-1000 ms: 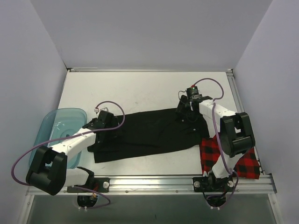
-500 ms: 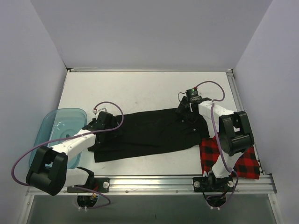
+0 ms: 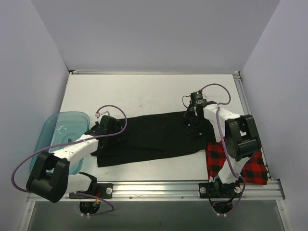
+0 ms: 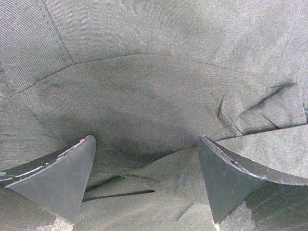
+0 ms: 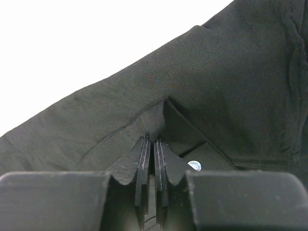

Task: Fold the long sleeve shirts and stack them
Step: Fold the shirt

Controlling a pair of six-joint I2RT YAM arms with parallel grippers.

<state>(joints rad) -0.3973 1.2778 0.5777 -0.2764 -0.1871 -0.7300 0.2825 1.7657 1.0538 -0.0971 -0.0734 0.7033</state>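
the black shirt (image 3: 154, 137) lies spread across the middle of the desk (image 3: 144, 91). the right gripper (image 5: 153, 144) is pinched tight on a raised fold at its right end, a small white button (image 5: 194, 165) just beside. the left gripper (image 4: 147, 178) stands wide over the shirt's left end, holding nothing. the red-and-black check shirt (image 3: 252, 171) lies at the near right corner.

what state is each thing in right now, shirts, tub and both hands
black shirt, lying flat, spread out
checked shirt, folded flat at the near right corner
tub, upright, looks empty
left hand, open, fingers down on the black shirt
right hand, shut on a raised fold of the black shirt
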